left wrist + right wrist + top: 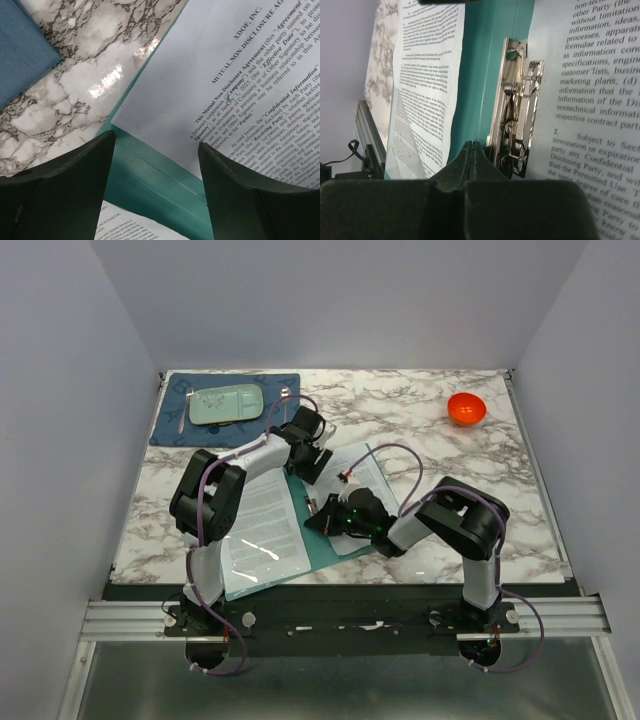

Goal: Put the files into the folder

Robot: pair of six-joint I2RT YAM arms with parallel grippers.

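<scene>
The teal folder point(336, 544) lies open near the table's front middle. One printed sheet point(265, 520) lies on its left half and another point(372, 472) on its right half. My left gripper point(318, 462) is open and empty, low over the folder's far end. In the left wrist view its jaws point(156, 139) straddle the teal spine point(150, 175), between the right sheet point(225, 75) and the left sheet point(125, 225). My right gripper point(318, 515) is shut with nothing between its tips. In the right wrist view its tips point(472, 144) rest on the spine point(490, 60) beside the metal clip point(517, 105).
A dark blue placemat point(200, 425) with a pale green tray point(227, 403) lies at the back left. An orange bowl point(466, 408) stands at the back right. The folder's near edge reaches the table's front rail point(340, 592).
</scene>
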